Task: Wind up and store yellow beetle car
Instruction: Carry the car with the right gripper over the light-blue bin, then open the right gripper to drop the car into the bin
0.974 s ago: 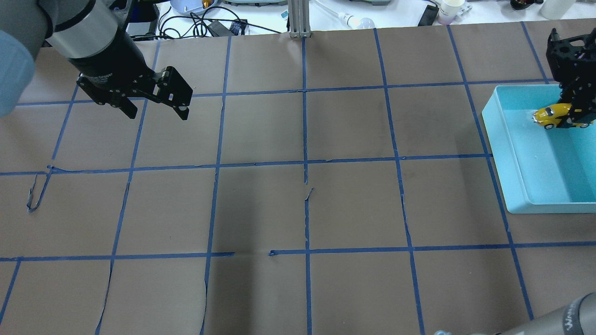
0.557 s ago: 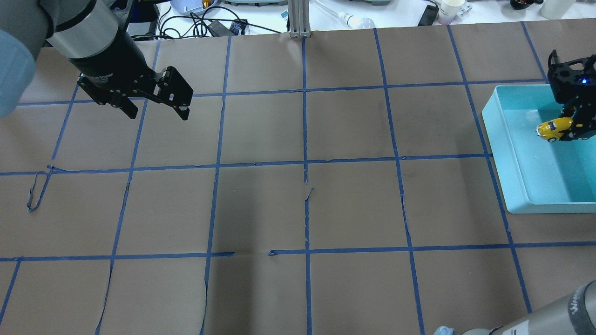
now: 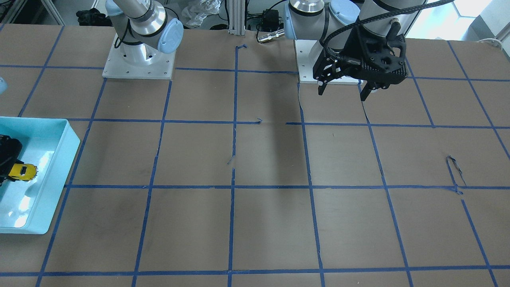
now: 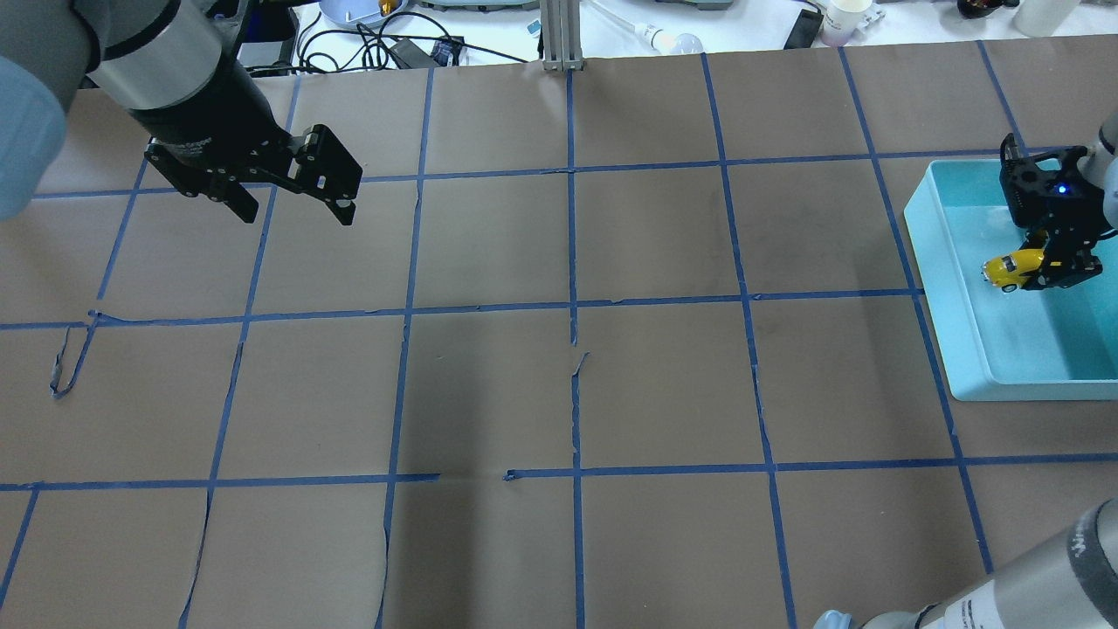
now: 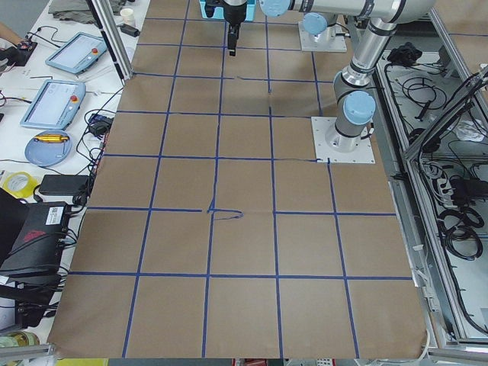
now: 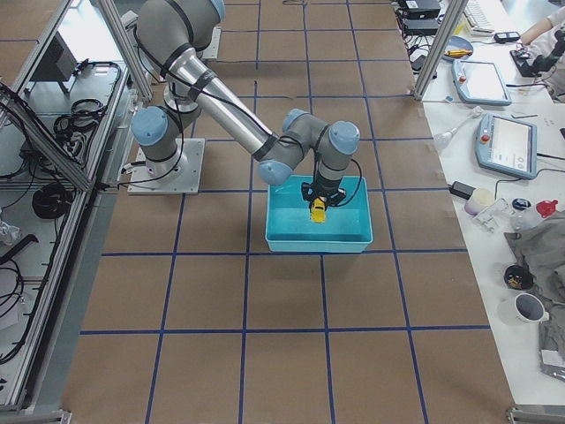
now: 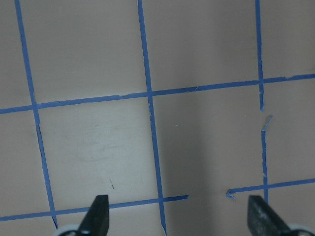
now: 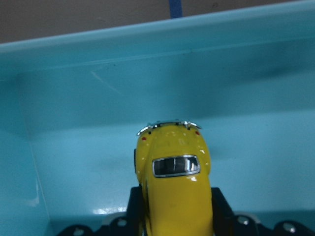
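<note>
The yellow beetle car (image 4: 1010,266) is a tiny glossy yellow toy, held inside the light-blue bin (image 4: 961,297) at the table's right. My right gripper (image 4: 1044,266) is shut on the car, low in the bin. The right wrist view shows the car (image 8: 174,196) between the pads, over the bin floor (image 8: 74,167). It also shows in the front-facing view (image 3: 22,171) and the right side view (image 6: 318,208). My left gripper (image 4: 293,210) is open and empty above the table at the far left, its fingertips (image 7: 98,216) wide apart.
Brown paper with a blue tape grid (image 4: 572,306) covers the table. Cables, a cup and other clutter (image 4: 393,44) lie beyond the far edge. Torn tape curls up at the left (image 4: 65,367).
My right gripper has moved down and toward the near-left inside the bin, carrying the car lower. The left arm has not moved.
</note>
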You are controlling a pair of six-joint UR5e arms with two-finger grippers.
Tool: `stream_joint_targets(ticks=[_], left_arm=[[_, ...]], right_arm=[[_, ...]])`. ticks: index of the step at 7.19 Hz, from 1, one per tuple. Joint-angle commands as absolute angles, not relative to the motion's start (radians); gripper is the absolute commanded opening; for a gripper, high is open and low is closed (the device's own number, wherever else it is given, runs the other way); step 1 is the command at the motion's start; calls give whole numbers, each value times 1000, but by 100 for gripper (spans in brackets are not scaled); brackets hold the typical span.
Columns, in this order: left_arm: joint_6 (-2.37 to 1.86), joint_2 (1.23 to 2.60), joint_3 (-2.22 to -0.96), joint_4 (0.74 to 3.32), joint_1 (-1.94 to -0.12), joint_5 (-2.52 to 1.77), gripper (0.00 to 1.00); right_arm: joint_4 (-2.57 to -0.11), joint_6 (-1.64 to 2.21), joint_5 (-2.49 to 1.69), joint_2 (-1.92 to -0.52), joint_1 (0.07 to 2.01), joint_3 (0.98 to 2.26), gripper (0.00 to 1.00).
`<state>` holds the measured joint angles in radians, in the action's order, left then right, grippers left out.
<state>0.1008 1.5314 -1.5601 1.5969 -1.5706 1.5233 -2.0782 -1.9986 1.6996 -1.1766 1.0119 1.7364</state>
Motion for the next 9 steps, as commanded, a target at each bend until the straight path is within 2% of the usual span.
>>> stream_joint_targets(ticks=[1,2,4,6,9], left_arm=[[101,1531,-1560,1597,-1569,1523,100],[103,1531,-1560,1597,-1569,1523,100],[103,1531,-1559,1597,-1568,1523,100],[103,1531,-1555,1598,-1562,1517,100],[106,1528,-1560,1597,-1562,1514,100]], right_arm=[[-2082,-1999,1698,-1160,1011,1738,31],[-2082,-1999,1700,-1157,1011,1738,35],[-2080,-1994,1698,-1158,1011,1736,97],[-2080,-1994,1709,-1179,1011,1721,100],[-2077,-1865,1703,-1340,1019,1726,100]])
